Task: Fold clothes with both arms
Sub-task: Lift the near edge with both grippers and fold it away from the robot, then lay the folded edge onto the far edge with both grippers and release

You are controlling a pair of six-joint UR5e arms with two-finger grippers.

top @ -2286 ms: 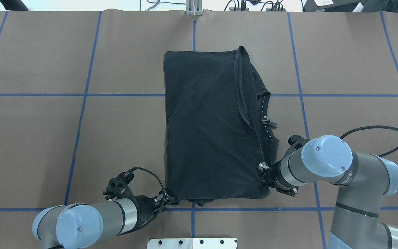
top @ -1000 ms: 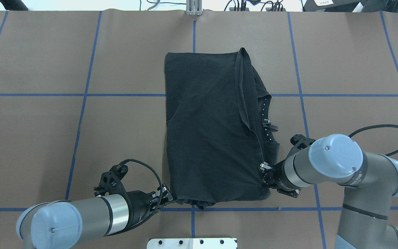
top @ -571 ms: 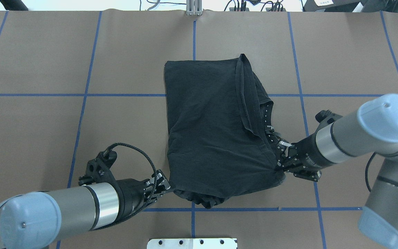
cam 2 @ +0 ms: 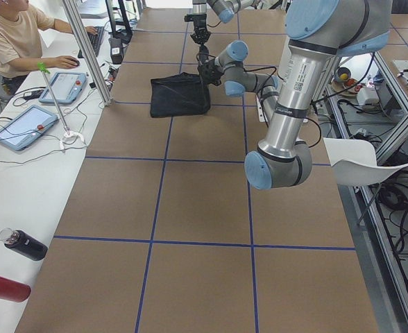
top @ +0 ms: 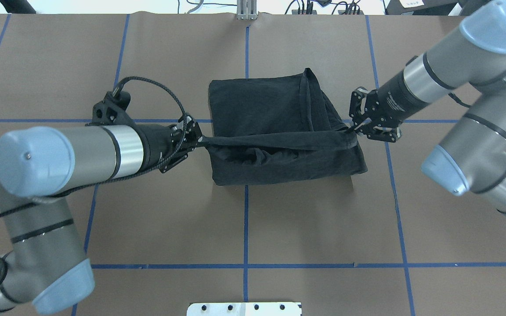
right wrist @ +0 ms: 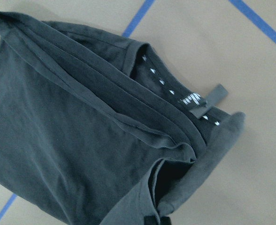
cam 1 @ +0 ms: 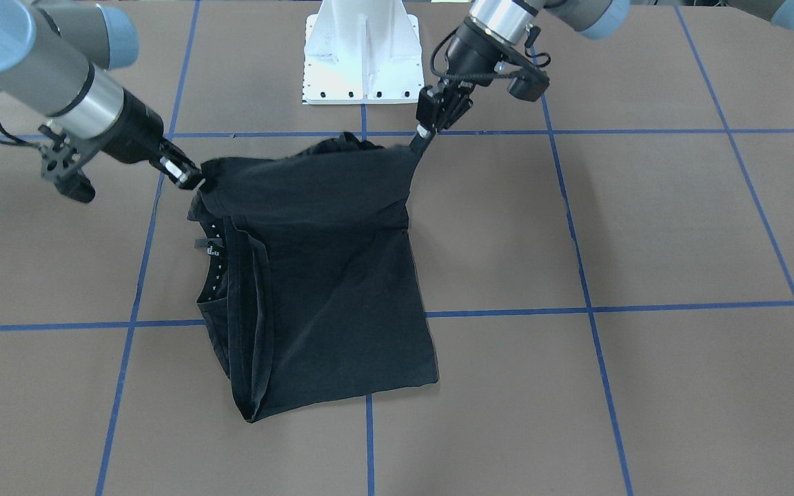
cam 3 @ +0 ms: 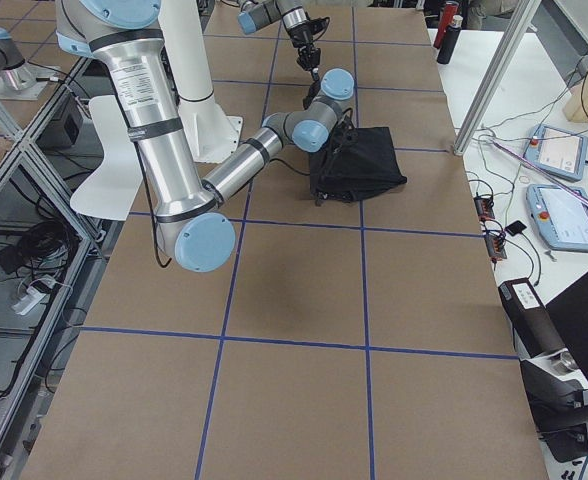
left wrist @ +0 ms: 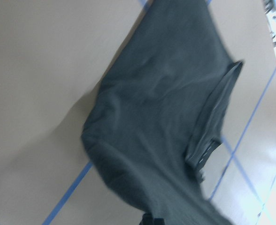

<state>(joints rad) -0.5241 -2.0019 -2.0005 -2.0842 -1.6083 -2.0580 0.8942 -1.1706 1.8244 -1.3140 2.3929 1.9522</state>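
Note:
The black T-shirt (top: pixel 270 101) lies mid-table, plain black side up, its print hidden. Its near hem is lifted and stretched taut between my two grippers, above the shirt's middle. My left gripper (top: pixel 201 140) is shut on the hem's left corner; in the front-facing view it (cam 1: pixel 416 142) is on the right. My right gripper (top: pixel 350 128) is shut on the right corner, near the collar side (cam 1: pixel 197 182). The right wrist view shows the shirt (right wrist: pixel 72 140) with its neck label (right wrist: pixel 206 101); the left wrist view shows the shirt (left wrist: pixel 161 117) blurred.
The brown table cover (top: pixel 103 210) carries a blue tape grid. The white mounting pedestal (cam 1: pixel 362 55) stands at the robot's edge. A side bench with tablets (cam 2: pixel 23 125), a seated person (cam 2: pixel 13 38) and bottles (cam 2: pixel 23 244) runs along the far side.
Both grippers have lifted the near hem and carried it away from the robot, over the shirt's middle. The cloth between them has gone from slack to taut.

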